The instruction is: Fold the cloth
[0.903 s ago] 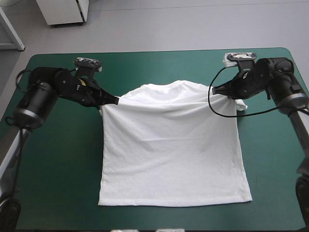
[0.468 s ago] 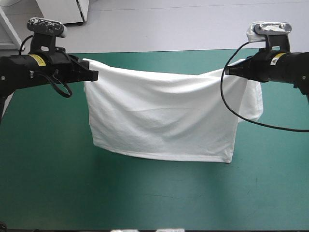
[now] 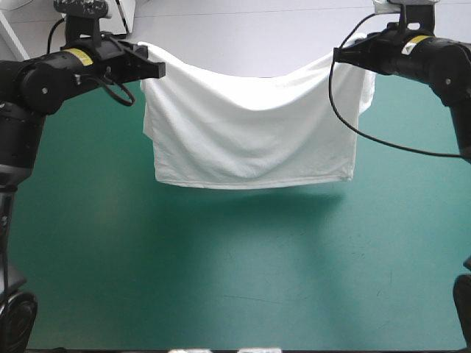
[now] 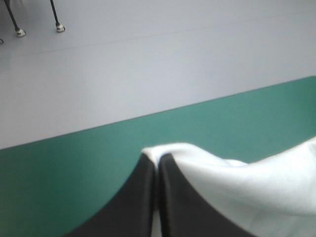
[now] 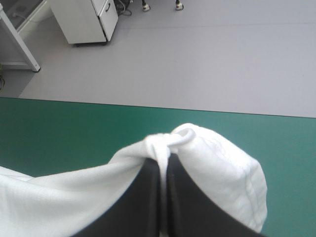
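The white T-shirt hangs in the air above the teal-green table, stretched between both arms and sagging in the middle, its hem clear of the cover. My left gripper is shut on the T-shirt's upper left corner; in the left wrist view its black fingers meet in an arch with white cloth spilling to one side. My right gripper is shut on the upper right corner, and a sleeve droops beside it. In the right wrist view the T-shirt bunches over the right gripper.
The teal-green table lies under the hanging cloth, with a shadow beneath the hem. Its far edge runs just beyond the grippers. A white cabinet stands on the floor past that edge.
Both grippers have risen and moved toward the far edge, lifting the T-shirt off the table. Earlier its lower part lay on the table; now it hangs free, its hem higher than just before.
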`<control>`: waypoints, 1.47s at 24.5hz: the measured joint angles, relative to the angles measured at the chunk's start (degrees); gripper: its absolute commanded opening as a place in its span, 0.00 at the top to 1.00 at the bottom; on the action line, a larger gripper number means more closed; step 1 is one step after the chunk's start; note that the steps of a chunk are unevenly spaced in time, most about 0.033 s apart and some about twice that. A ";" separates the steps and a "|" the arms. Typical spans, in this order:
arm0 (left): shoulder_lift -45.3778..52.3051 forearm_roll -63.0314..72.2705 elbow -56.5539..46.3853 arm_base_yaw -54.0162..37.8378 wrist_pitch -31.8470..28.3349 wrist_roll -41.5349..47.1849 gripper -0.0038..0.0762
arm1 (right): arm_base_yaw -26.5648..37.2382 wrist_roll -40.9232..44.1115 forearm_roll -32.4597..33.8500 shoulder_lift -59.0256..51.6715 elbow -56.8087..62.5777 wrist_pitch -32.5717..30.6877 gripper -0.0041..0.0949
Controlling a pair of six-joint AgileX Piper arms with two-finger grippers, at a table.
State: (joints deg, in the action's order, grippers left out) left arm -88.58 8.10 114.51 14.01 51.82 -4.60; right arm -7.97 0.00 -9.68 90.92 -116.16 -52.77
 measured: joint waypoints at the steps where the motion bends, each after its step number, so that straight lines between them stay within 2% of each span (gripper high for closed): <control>1: -1.99 0.25 1.77 -0.36 -1.36 0.00 0.96 | 0.31 0.00 -0.07 2.57 -2.27 0.54 0.98; 4: -8.63 2.41 8.54 -1.69 -3.66 -0.19 0.96 | 1.90 0.00 -1.30 8.83 -10.12 0.80 0.98; 7: -14.58 5.76 17.10 -3.25 -2.99 -1.92 0.96 | 3.74 0.00 -3.25 14.20 -17.29 0.17 0.98; 11: -19.72 7.30 24.41 -3.84 1.04 -2.95 0.96 | 5.09 -1.26 -5.00 17.55 -21.84 -0.92 0.98; 16: -21.17 7.49 23.89 -3.84 6.97 -3.00 0.96 | 5.16 -1.95 -5.43 17.58 -18.93 -3.47 0.98; 21: -21.11 9.22 18.04 -3.84 13.73 -3.00 0.96 | 5.16 -2.41 -5.43 16.99 -9.50 -6.51 0.98; 24: -20.21 12.05 12.05 -3.84 19.78 -3.00 0.96 | 5.16 -2.41 -4.59 14.19 2.62 -8.82 0.98; 29: -17.22 13.96 3.21 -3.84 19.78 -2.78 0.96 | 5.16 -2.74 -3.79 6.75 17.74 -9.52 0.98; 36: -5.35 14.26 -25.49 -3.84 19.54 -2.90 0.96 | 4.79 -3.20 -3.91 -0.73 38.16 -10.31 0.98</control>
State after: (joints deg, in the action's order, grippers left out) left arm -93.93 22.37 89.01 10.16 71.37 -7.50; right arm -3.18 -3.20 -13.60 90.19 -78.00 -63.08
